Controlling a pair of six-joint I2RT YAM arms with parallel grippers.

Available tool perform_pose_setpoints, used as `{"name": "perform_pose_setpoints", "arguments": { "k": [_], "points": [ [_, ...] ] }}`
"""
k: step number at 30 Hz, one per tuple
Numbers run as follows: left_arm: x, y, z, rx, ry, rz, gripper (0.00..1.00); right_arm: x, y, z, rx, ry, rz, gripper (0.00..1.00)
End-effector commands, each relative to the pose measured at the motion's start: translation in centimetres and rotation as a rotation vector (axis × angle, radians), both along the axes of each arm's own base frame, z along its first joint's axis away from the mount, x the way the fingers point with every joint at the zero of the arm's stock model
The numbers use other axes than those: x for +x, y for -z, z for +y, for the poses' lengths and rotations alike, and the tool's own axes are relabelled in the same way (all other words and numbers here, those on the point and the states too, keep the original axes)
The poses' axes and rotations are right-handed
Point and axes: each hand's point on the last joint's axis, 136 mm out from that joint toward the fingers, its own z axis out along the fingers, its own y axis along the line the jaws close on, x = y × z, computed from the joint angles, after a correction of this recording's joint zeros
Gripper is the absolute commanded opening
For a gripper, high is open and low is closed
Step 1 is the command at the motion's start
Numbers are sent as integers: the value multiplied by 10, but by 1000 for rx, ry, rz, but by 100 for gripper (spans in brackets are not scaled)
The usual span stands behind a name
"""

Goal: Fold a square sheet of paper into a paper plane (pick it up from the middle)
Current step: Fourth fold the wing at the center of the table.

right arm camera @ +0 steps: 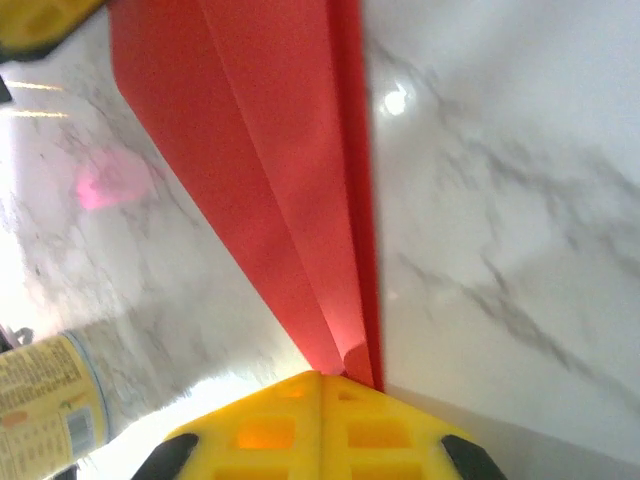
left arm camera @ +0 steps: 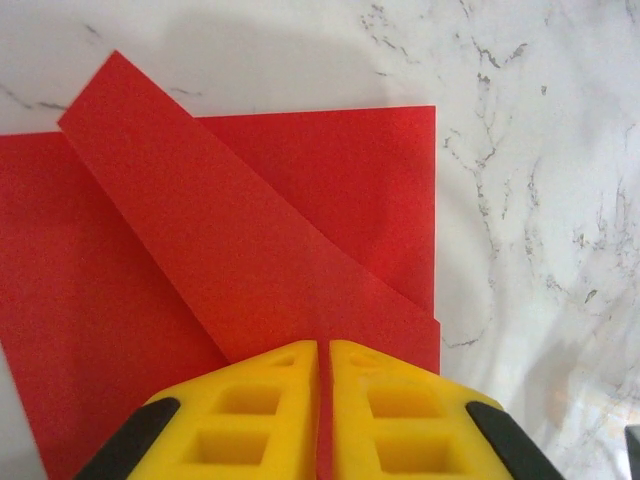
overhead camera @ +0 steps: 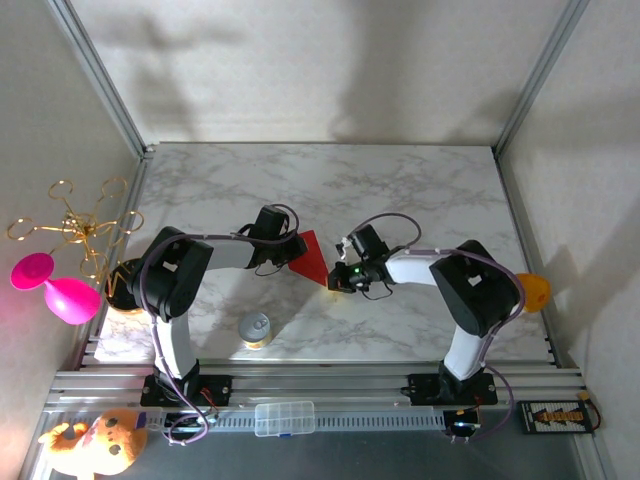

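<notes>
Because a crease presumably needs one end pinned, my right gripper is pinched shut on, and my left gripper [left arm camera: 323,345] slightly open at, the square sheet of paper [overhead camera: 312,258], mid-frame in the top view, just beyond the can [overhead camera: 255,329]. Left wrist shows a diagonal flap lying over the flat sheet. Right wrist shows layered folds running away edge-on. Top view reads a plain triangle.

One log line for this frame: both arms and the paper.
stage: mid-fold | left gripper: slightly open at red paper | right gripper: shut on red paper | red paper: diagonal flap folded over, not yet a plane
</notes>
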Motion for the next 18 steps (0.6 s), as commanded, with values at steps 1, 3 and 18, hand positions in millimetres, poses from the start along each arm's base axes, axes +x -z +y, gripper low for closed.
{"name": "perform_pose_setpoints", "arguments": {
  "k": [1, 3, 18],
  "points": [
    [-14, 41, 32, 136, -50, 101, 12, -25, 17, -30, -114, 35, 82, 5],
    [-14, 40, 30, 124, -43, 97, 12, -30, 18, -35, -119, 49, 85, 5],
    [-14, 29, 17, 92, 16, 68, 12, 51, -40, 27, 50, 14, -159, 7]
  ]
}}
